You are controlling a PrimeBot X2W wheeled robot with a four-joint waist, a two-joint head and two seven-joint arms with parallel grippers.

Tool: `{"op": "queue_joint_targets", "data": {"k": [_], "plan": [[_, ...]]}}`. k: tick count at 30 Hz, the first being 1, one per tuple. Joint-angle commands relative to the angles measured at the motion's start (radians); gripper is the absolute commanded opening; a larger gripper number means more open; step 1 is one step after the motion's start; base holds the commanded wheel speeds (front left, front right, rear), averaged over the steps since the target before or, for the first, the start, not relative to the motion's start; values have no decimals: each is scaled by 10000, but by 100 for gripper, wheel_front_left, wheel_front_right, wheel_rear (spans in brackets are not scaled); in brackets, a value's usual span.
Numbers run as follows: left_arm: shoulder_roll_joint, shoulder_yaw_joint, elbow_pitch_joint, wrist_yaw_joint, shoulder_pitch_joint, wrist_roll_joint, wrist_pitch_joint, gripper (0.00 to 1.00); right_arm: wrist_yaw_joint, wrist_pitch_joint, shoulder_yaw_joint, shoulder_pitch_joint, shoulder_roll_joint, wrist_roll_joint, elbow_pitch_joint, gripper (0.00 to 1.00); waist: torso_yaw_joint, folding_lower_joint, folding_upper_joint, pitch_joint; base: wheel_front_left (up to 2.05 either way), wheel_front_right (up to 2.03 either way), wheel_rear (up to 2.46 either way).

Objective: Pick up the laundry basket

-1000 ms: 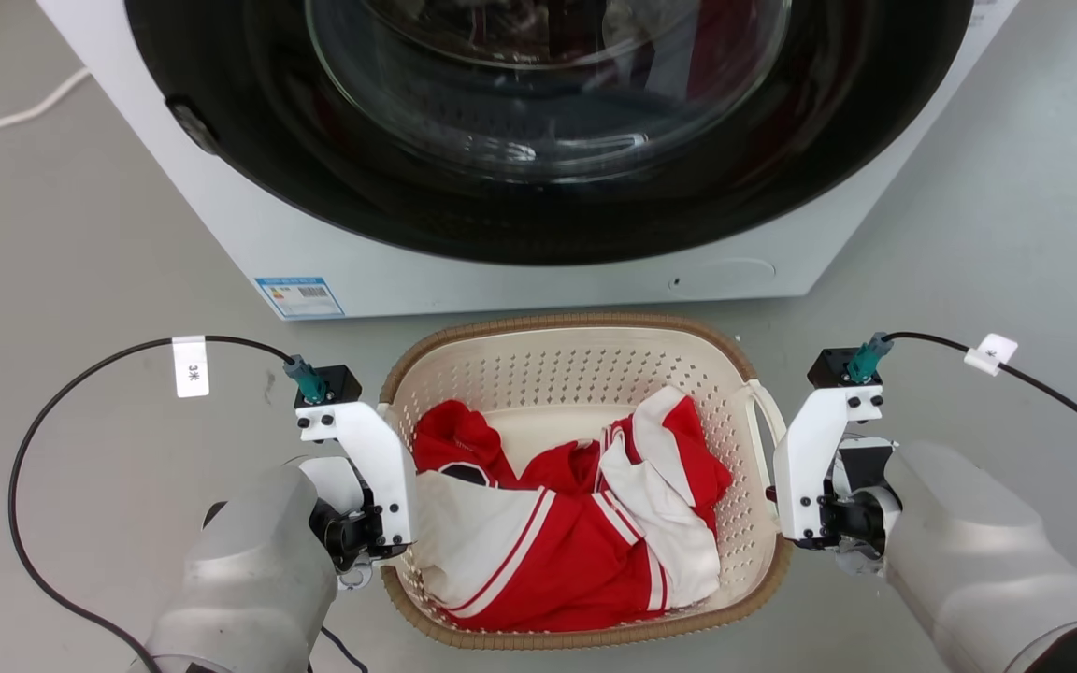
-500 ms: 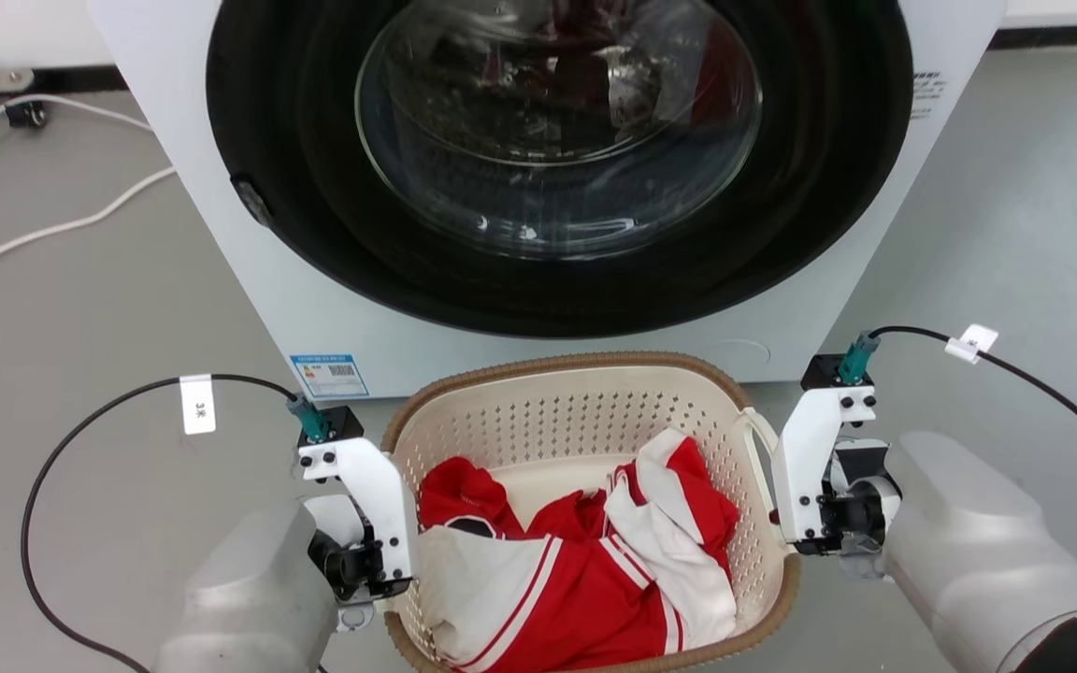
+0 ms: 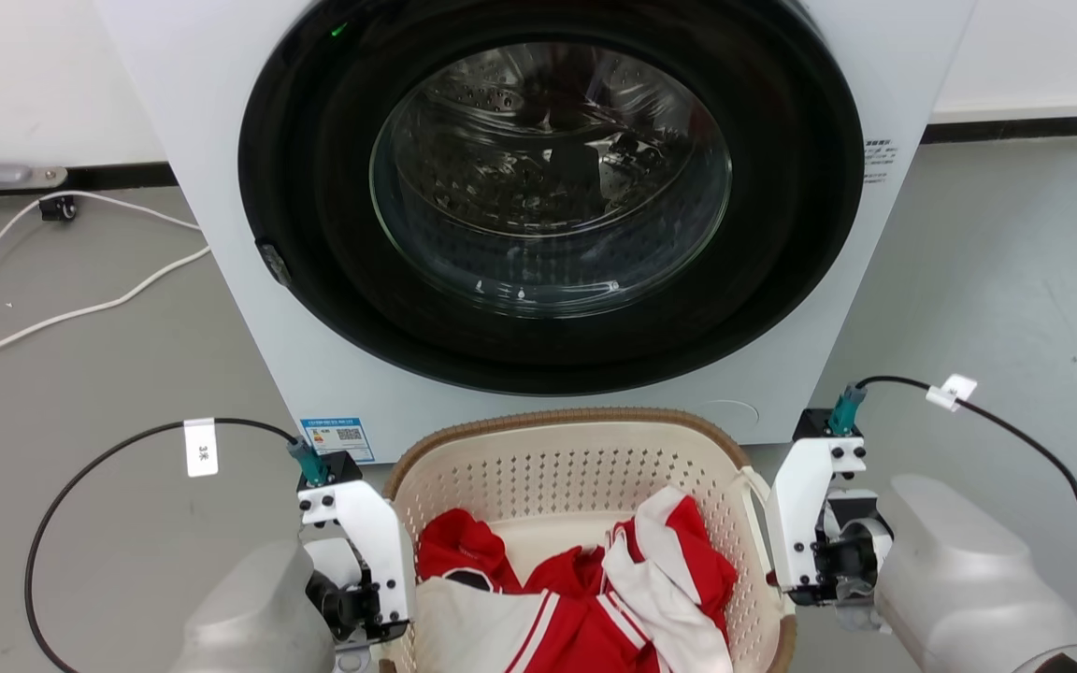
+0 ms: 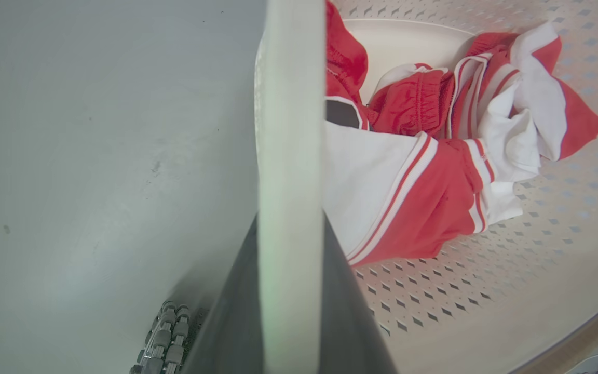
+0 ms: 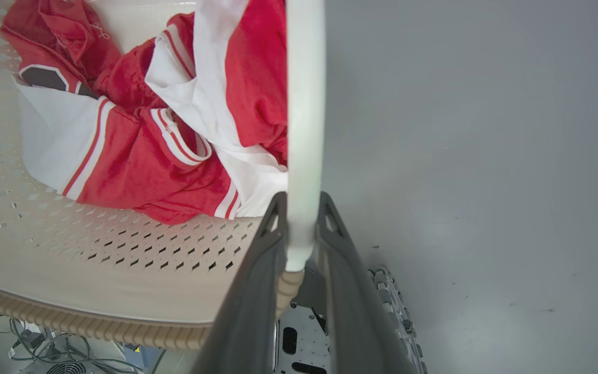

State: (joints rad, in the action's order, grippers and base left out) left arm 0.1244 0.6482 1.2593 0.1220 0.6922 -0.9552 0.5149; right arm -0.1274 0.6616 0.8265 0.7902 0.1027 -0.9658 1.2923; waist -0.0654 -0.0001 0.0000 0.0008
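Fingers (image 4: pixel 231 322) of the left gripper (image 4: pixel 289 223) flank the left loop handle (image 4: pixel 288 130) of the laundry basket (image 3: pixel 576 416) and are pressed against its white bar with no gap to be seen. The right gripper (image 5: pixel 301 200) is clamped the same way on the right loop handle (image 5: pixel 304 104), with its dark fingers (image 5: pixel 247 311) closed on the bar just above the brown rim (image 5: pixel 96 327).

From the head, the basket hangs between the two arms at the bottom of the picture, just in front of the washer (image 3: pixel 782 402). Red and white garments (image 3: pixel 595 598) are heaped inside it. Cables and machine parts show beneath the rim in the right wrist view, so the basket is probably already off the floor (image 3: pixel 80 374). That is a judgement only.

To carry the lift well, both arms should rise at one rate so the rim is level and the clothes do not slide to one end. The gap between the grippers should be held constant, because drawing them apart would strain the thin loops and closing them would buckle the perforated wall. The bars look smooth and narrow, so they may turn or slip in the grasp, and a firm squeeze with a slow, steady rise suits them. The washer door stands close ahead, so the path should go straight up or slightly back toward the robot, never forward.
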Motion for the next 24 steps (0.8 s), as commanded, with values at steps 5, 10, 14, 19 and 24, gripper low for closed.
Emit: {"op": "queue_joint_targets", "data": {"k": [5, 10, 14, 19, 24], "plan": [[-341, 99, -257, 153, -247, -192, -26, 0, -83, 216, -120, -335, -306, 12, -92, 0, 0, 1, 0, -232, 0, 0, 0], [-397, 206, -257, 153, -475, -305, 16, 0, -83, 332, -230, -489, -310, 156, -90, 0, 29, 1, 0, -344, 0, 0, 0], [-427, 273, -260, 153, -561, -390, -26, 0, -85, 404, -330, -537, -349, 287, -91, 0, 46, 1, 0, -370, 0, 0, 0], [-421, 350, -257, 155, -602, -471, -62, 0, -85, 339, -485, -601, -405, 396, -92, 0, 89, 1, 0, -377, 0, 0, 0], [-385, 425, -286, 155, -542, -512, -187, 0, -85, 349, -619, -568, -432, 531, -94, 0, 113, 1, 0, -367, 0, 0, 0]]}}
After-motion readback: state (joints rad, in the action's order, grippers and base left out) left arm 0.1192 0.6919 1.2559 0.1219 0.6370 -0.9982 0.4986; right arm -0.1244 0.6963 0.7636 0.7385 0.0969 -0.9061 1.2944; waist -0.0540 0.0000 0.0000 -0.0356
